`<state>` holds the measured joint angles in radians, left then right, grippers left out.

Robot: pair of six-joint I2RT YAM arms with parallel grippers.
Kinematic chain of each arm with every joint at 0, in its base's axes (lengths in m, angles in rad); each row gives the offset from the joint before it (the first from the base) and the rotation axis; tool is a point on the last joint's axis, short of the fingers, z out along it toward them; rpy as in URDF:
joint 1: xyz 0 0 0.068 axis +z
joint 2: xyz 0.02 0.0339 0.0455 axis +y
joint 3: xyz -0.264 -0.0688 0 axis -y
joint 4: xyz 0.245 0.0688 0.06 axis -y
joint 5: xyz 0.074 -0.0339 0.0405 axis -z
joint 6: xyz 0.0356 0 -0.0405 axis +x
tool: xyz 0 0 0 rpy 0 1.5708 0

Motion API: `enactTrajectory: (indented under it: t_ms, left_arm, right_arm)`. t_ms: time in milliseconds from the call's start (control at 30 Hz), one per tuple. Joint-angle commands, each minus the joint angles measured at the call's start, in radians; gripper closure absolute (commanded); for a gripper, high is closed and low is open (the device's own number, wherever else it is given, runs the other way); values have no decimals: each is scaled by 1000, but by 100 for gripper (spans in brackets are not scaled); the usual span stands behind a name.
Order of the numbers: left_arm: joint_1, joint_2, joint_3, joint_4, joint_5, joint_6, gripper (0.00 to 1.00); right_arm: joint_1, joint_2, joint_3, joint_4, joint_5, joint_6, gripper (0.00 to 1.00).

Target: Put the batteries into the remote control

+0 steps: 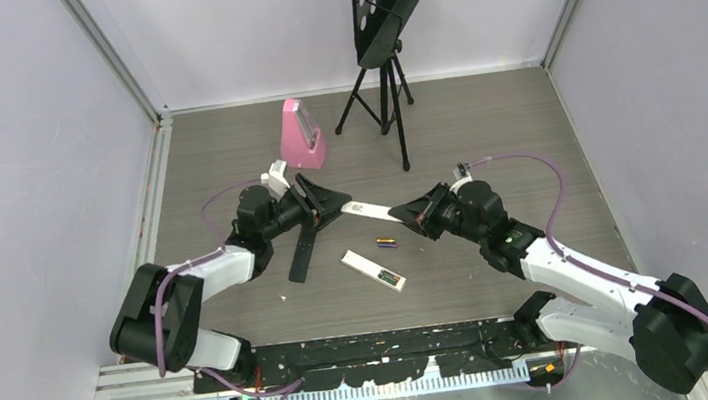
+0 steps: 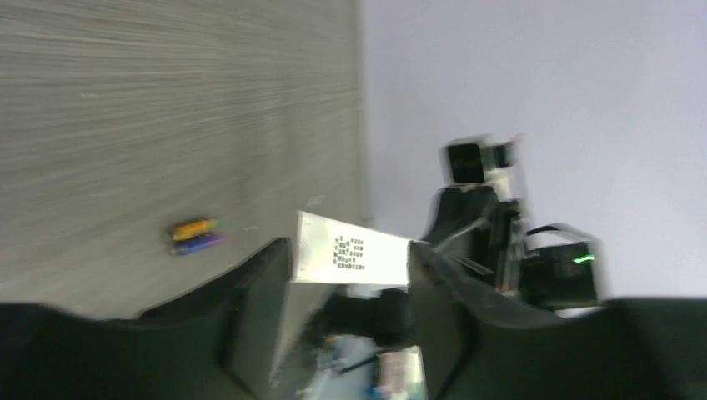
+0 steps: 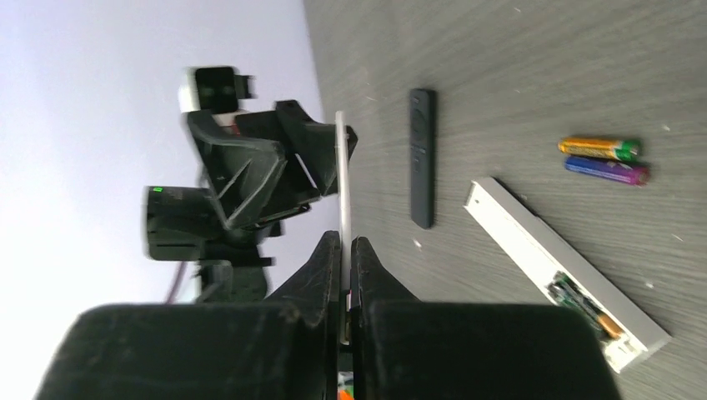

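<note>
Stretched inward, raised, wrists facing. Right gripper (image 3: 342,242) pinched tight on white cover (image 3: 343,167); left gripper (image 2: 350,250) parted around its far end, seemingly loose. Beside right gripper: two batteries (image 3: 596,148), one black remote (image 3: 422,158), one white remote (image 3: 534,242).

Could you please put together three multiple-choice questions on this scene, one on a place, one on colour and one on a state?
1. Where do the two loose batteries lie?
A. On the table, beside the white remote
B. In a cardboard box
C. In a glass jar

2. What colours are they?
A. Red and green
B. Gold and purple
C. Both white

3. How is the right tool?
A. Wide open
B. Shut on a battery
C. Shut on the thin white panel

Answers:
1 A, they rest on the bare table top near the white remote.
2 B, the right wrist view shows one gold and one purple.
3 C, its fingers pinch the panel edge-on.
</note>
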<state>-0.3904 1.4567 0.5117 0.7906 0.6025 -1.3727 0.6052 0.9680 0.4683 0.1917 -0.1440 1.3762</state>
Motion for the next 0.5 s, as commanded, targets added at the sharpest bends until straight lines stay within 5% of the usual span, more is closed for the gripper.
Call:
enactTrajectory:
  t_ms: [0, 167, 467]
  left_arm:
    - [-1, -122, 44, -463, -87, 385, 38]
    - [6, -222, 49, -798, -291, 592, 21]
    - [8, -227, 59, -857, -286, 653, 19]
  right_arm:
    - [44, 59, 71, -121, -15, -74, 99]
    - [73, 129, 110, -168, -153, -244, 99]
    - [84, 168, 203, -508, -200, -456, 99]
